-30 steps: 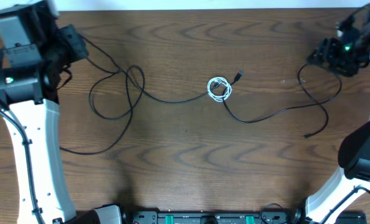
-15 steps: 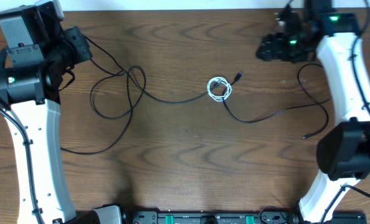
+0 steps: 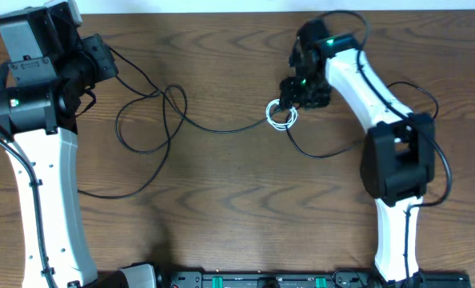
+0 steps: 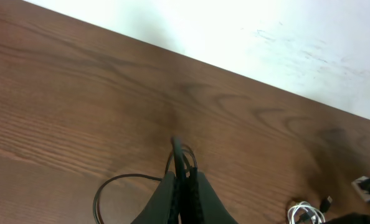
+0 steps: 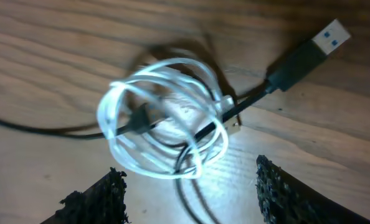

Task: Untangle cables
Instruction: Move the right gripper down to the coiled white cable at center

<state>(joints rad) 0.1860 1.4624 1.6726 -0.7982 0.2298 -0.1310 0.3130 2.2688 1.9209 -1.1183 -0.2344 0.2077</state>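
A wooden table (image 3: 237, 200) with dark, matt grain is shown. A white cable (image 5: 113, 102) is seen as glossy, smooth plastic; a black cable (image 5: 295, 64) is sheathed in matt plastic. Rough, grainy black finger pads (image 5: 101, 198) are seen.

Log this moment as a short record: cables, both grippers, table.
white cable: small coil at mid-table
black cable: threaded through the coil
USB plug: on the black cable's end, beside the coil
left gripper: shut on a black cable, at the far left
right gripper: open, over the coil, one finger on each side
table: dark wood
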